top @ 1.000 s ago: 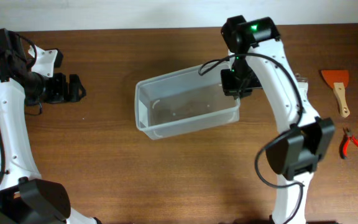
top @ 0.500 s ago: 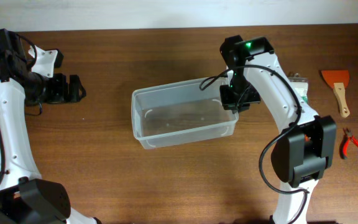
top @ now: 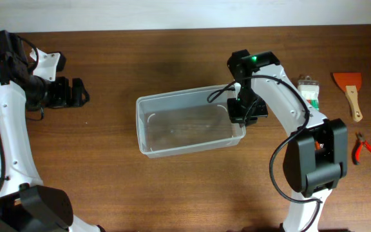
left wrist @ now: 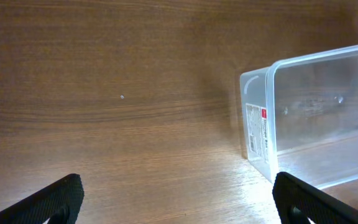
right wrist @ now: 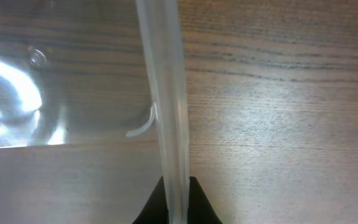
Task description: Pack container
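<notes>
The clear plastic container (top: 172, 129) lies open-side up at the middle of the table, with nothing visible inside. My right gripper (top: 240, 113) is shut on its right rim; the right wrist view shows both fingers (right wrist: 178, 208) pinching the translucent wall (right wrist: 163, 93). My left gripper (top: 79, 92) is open and empty at the far left, well apart from the tub. The left wrist view shows its two fingertips (left wrist: 179, 199) wide apart over bare wood, with the container's left end (left wrist: 303, 112) ahead at the right.
At the right side of the table lie an orange-bladed scraper with a wooden handle (top: 350, 90), red-handled pliers (top: 364, 149) and a small packaged item (top: 309, 90) next to my right arm. The table's far edge meets a white wall.
My right gripper has dragged the container toward the front and a little left, turning it squarer to the table. The left arm has not moved.
</notes>
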`<action>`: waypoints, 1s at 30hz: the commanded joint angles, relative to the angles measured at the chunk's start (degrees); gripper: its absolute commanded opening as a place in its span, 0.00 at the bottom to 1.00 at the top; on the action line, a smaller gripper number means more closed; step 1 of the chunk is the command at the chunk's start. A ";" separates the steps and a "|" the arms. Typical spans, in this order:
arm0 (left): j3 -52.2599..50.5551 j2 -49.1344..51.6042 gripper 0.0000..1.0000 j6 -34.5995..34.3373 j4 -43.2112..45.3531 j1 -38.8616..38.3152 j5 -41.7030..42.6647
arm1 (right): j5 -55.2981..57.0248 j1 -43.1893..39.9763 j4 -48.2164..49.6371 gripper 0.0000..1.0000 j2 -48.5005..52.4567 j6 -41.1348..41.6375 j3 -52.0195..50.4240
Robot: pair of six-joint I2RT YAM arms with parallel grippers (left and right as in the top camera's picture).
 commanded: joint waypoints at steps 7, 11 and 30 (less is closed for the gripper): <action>1.42 0.31 0.99 -0.83 -0.52 0.24 1.09 | -1.64 0.11 -0.76 0.04 -0.50 6.23 -0.94; 1.42 0.31 0.99 -0.83 -0.70 0.24 1.07 | -1.66 0.11 -1.53 0.04 -0.50 7.39 -0.94; 1.42 0.31 0.99 -1.68 -0.87 0.26 1.07 | -2.67 2.75 -0.26 0.04 -0.50 4.59 -1.16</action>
